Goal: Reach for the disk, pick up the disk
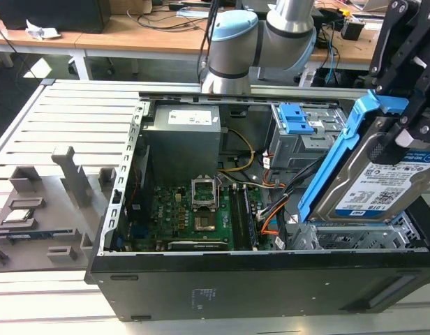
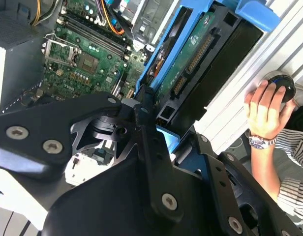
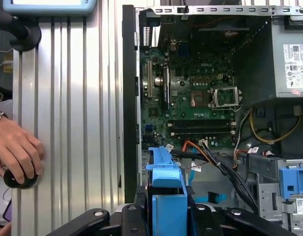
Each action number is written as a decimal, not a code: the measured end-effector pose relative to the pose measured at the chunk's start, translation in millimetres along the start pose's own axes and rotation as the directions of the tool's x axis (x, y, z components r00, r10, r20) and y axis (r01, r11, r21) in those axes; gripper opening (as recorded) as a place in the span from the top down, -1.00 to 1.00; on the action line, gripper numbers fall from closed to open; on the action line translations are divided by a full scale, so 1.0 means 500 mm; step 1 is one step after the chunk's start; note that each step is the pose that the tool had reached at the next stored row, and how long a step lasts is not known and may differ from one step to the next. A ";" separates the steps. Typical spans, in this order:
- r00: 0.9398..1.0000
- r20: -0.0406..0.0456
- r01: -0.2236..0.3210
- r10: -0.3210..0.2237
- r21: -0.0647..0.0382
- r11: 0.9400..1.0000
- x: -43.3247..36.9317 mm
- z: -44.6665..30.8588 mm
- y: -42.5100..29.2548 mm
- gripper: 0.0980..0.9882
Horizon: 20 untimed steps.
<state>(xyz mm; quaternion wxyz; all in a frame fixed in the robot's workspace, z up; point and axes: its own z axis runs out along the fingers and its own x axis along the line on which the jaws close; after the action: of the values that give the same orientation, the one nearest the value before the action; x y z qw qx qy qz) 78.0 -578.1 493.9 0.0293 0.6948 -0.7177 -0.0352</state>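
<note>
The gripper (image 1: 403, 132) is clenched on the disk (image 1: 382, 183), holding it tilted in the air just above the open computer case (image 1: 201, 279), at the end away from the grey power-supply box (image 1: 183, 136). A person's hand (image 3: 16, 147) rests on a black knob (image 3: 16, 179) beside the case.

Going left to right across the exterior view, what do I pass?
Grey slotted fixtures → grey power-supply box → green motherboard → blue clip on the drive cage → the disk in its blue frame, lifted above the case, with the gripper on it.
</note>
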 end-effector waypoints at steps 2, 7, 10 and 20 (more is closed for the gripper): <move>1.000 0.000 0.000 0.000 -0.002 1.000 -0.003 0.000 -0.011 0.40; 1.000 -0.001 0.000 0.000 -0.011 1.000 -0.010 0.003 -0.046 0.40; 1.000 -0.001 0.000 0.000 -0.016 1.000 -0.010 0.016 -0.049 0.40; 1.000 -0.001 0.003 -0.003 -0.023 1.000 -0.037 0.030 -0.068 0.40</move>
<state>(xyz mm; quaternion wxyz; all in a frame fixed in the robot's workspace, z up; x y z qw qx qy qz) 111.1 -560.6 475.9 0.0378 0.6957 -0.7161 -0.0432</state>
